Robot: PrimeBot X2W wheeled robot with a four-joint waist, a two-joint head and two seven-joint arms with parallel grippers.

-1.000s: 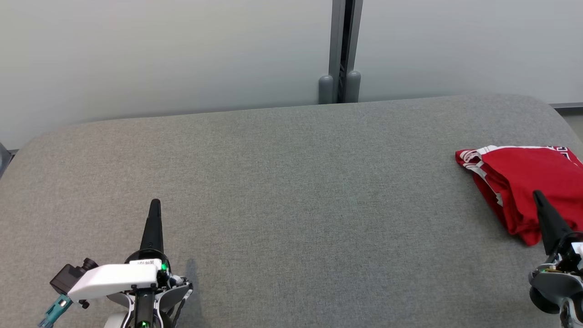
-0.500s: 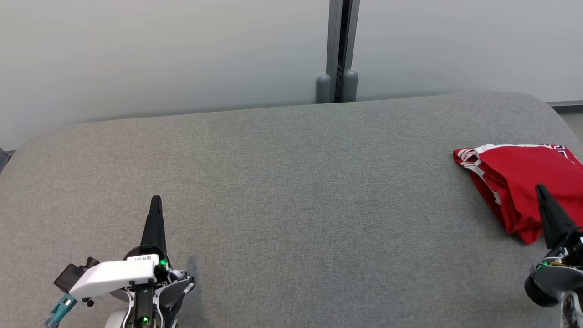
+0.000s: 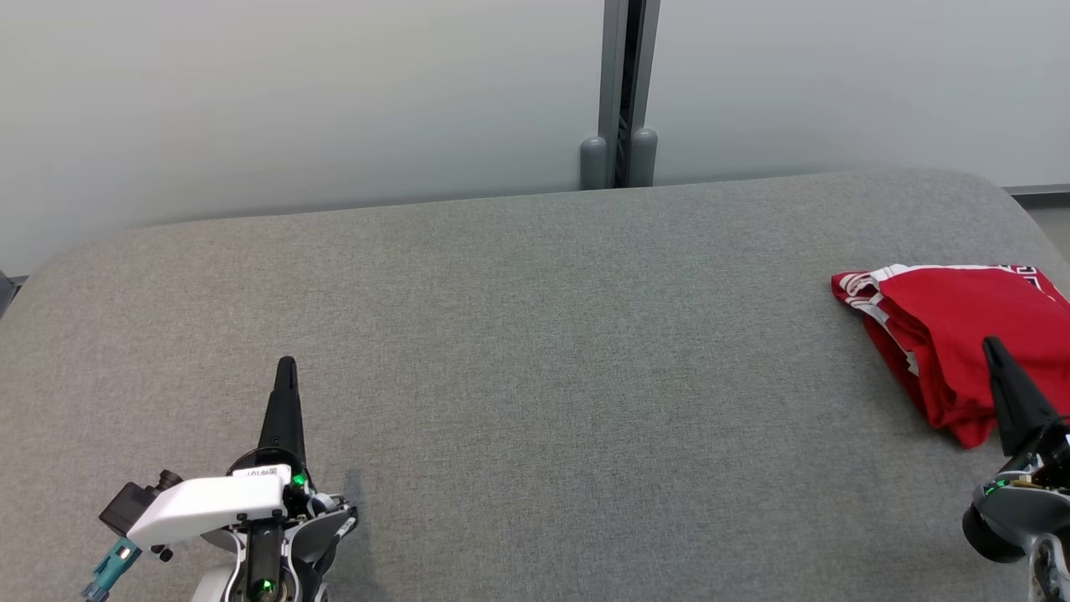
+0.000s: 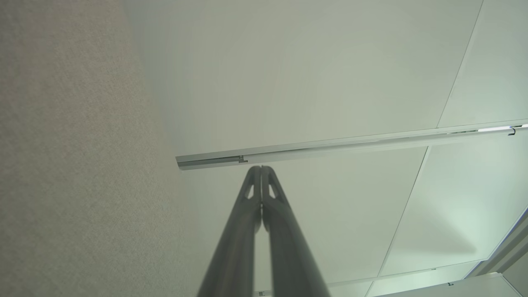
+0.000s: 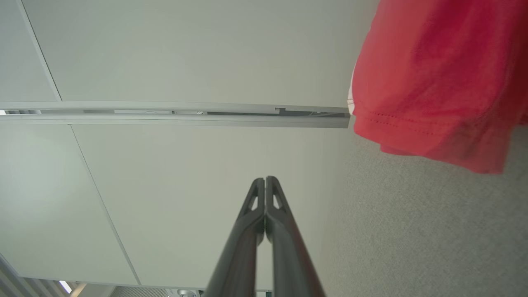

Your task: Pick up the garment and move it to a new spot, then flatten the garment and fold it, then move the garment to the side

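Observation:
The garment [image 3: 953,334] is red with white trim and lies folded in a compact bundle at the right edge of the grey table [image 3: 535,351]. In the right wrist view the garment [image 5: 433,82] fills the upper right corner. My right gripper [image 3: 992,344] is shut and empty, its tips lying over the garment's near edge in the head view. In its own wrist view the right gripper [image 5: 265,179] has its fingers pressed together, apart from the cloth. My left gripper [image 3: 286,364] is shut and empty at the lower left, far from the garment; its wrist view shows the left gripper [image 4: 261,168] with fingers together.
A pale wall stands behind the table with a grey vertical post [image 3: 623,92] at its middle. The table's back edge is rounded at both corners. The wide grey surface between the two grippers is bare fabric.
The whole head view shifted slightly between the earliest frame and now, so the camera moved. Both grippers stay shut and the garment lies unchanged.

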